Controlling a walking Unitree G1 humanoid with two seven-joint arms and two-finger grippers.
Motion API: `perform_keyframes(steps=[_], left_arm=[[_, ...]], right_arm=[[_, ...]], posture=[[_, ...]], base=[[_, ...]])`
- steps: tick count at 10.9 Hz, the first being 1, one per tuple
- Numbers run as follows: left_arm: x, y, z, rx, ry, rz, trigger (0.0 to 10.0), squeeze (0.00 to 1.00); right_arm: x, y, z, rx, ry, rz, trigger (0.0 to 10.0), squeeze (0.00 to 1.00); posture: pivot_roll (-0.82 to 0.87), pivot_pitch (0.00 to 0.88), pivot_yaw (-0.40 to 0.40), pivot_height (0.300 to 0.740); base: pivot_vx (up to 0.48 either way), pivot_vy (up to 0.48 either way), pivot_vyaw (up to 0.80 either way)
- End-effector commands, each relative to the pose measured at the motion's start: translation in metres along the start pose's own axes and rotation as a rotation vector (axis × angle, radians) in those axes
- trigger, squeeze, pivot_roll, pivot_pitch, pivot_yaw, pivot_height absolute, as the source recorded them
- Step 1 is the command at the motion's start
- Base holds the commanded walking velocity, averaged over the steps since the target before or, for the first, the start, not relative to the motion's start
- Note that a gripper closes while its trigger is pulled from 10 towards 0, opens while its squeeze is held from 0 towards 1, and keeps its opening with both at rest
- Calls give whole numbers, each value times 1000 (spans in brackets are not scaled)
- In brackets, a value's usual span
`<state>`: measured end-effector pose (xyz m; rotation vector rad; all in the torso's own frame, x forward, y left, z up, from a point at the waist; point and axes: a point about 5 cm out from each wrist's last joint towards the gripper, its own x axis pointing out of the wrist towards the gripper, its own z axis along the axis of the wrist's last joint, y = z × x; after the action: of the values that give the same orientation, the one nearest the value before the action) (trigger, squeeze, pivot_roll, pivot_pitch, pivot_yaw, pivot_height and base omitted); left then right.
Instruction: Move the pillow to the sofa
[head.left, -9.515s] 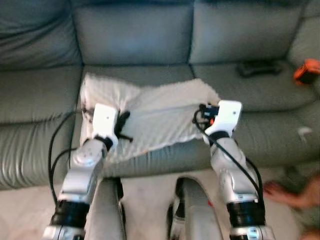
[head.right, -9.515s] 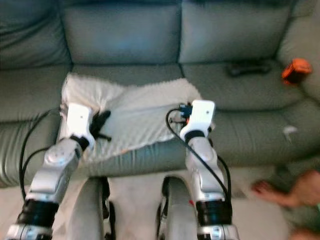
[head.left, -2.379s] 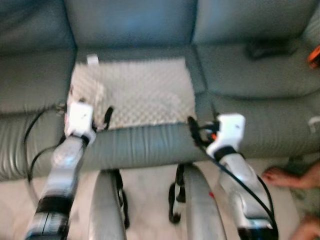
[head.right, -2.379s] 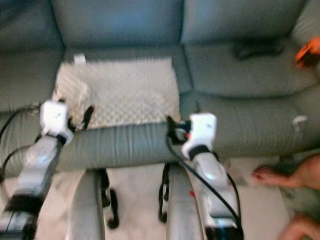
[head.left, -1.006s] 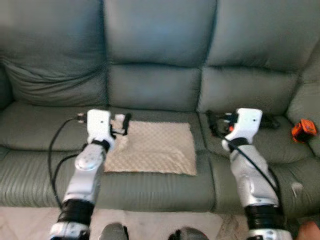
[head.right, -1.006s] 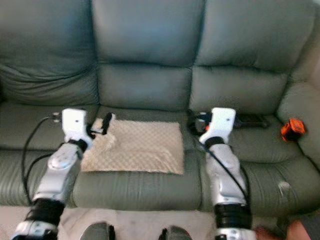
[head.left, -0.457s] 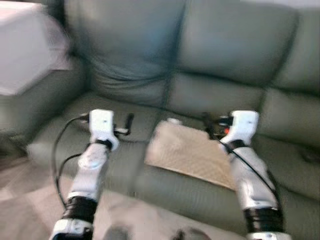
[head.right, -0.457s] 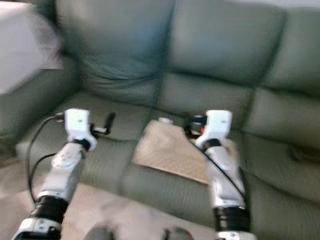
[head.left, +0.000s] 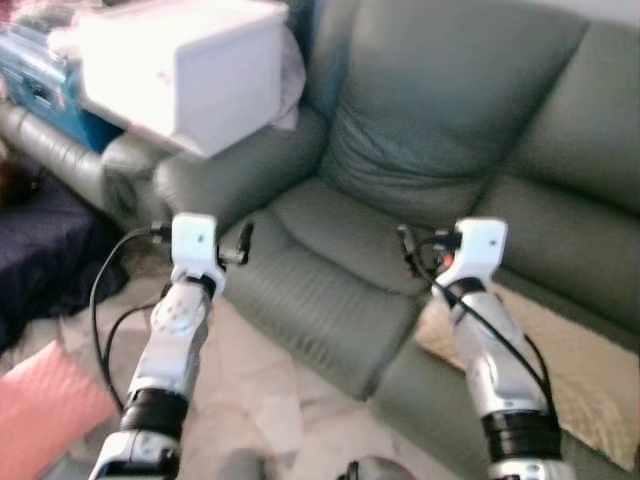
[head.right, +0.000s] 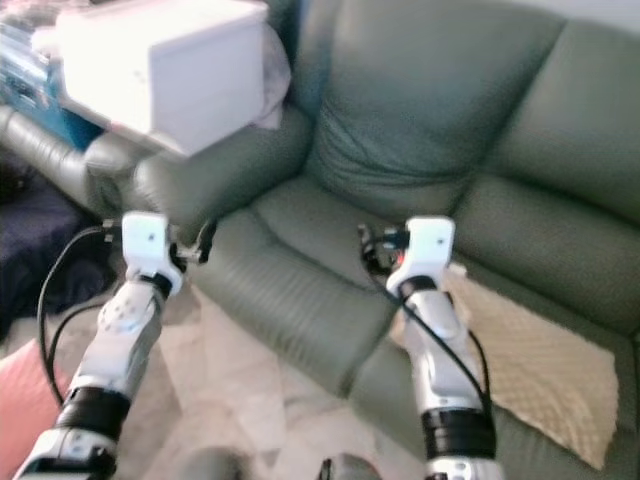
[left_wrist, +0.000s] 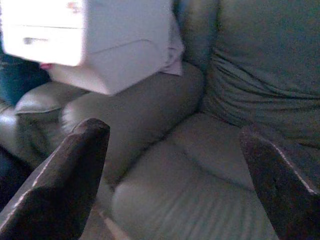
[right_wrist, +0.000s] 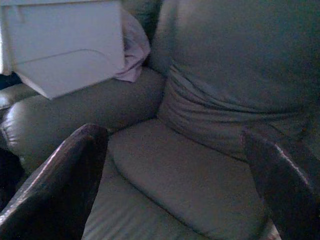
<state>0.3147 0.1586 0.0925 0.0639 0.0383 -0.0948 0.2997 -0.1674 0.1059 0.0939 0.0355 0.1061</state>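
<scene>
While both arms reach over the seat:
Left end effector (left_wrist: 175, 165): fingers apart, empty.
Right end effector (right_wrist: 175, 170): fingers apart, empty.
Pillow (head.right: 545, 370): flat on sofa (head.right: 420, 120) seat.
White box (head.left: 180, 70): on armrest.

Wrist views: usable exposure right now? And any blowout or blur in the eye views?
Both wrist views are dim and bluish, with the fingers near-black silhouettes. In the left eye view the white box is blown out, the sofa soft. The right eye view is equally soft, with the pillow texture barely resolved.

One sofa (head.left: 440, 130); 1 beige pillow (head.right: 540, 370); 1 white box (head.left: 180, 70); 2 hands, left (head.left: 243, 240), right (head.left: 408, 245).
</scene>
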Motion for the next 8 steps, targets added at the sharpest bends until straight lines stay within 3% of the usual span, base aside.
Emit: perform_keyframes(steps=[1, 4, 5, 8], left_arm=[[1, 10, 3, 24, -10, 35, 10000, 0], [1, 16, 3, 38, -7, 90, 10000, 0], [1, 18, 3, 80, -20, 94, 10000, 0], [1, 20, 2, 87, -13, 114, 10000, 0]], right_arm=[[3, 6, 6, 7, -26, 24, 10000, 0], [2, 7, 5, 11, -23, 26, 10000, 0], [2, 7, 5, 8, -24, 27, 10000, 0], [2, 6, 5, 8, -26, 31, 10000, 0]], posture=[[-54, 0, -61, 740], [-55, 0, -56, 740], [-56, 0, -55, 740], [-51, 0, -55, 740]], base=[[0, 480, 800], [0, 480, 800], [0, 480, 800], [0, 219, 800]])
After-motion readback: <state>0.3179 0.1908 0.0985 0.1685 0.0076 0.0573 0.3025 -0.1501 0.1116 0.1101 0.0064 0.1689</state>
